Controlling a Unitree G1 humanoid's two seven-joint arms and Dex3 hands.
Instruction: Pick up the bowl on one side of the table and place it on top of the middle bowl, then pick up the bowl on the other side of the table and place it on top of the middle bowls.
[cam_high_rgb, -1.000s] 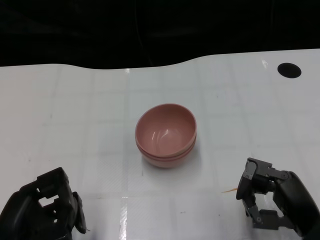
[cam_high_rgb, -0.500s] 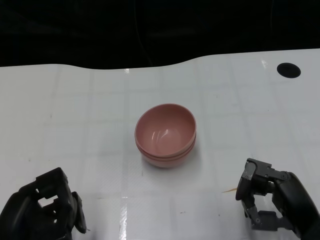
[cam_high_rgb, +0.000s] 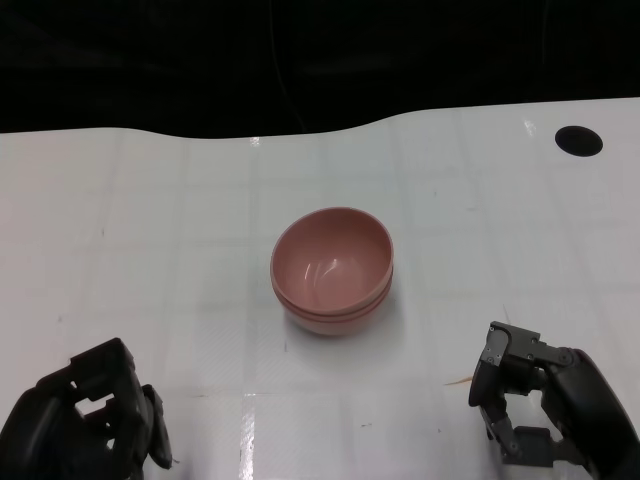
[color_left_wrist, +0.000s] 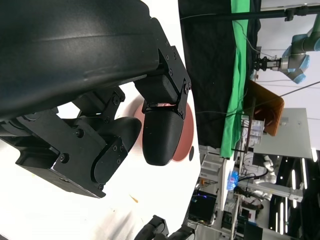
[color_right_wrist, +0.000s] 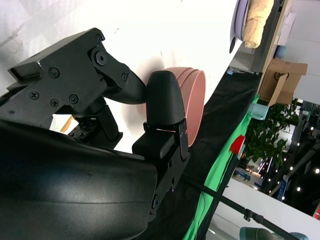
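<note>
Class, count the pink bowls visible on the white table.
3, judging by the rims: all nested in one pink bowl stack at the table's middle; the right wrist view shows three rims.

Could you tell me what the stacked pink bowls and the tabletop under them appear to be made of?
The pink bowls look like plastic or melamine with a smooth semi-gloss finish: soft highlights sit inside the top bowl, and the rims are thin and even. Glazed ceramic cannot be ruled out. The table looks like a glossy white laminate or coated board, since it mirrors overhead lights in faint streaks.
</note>
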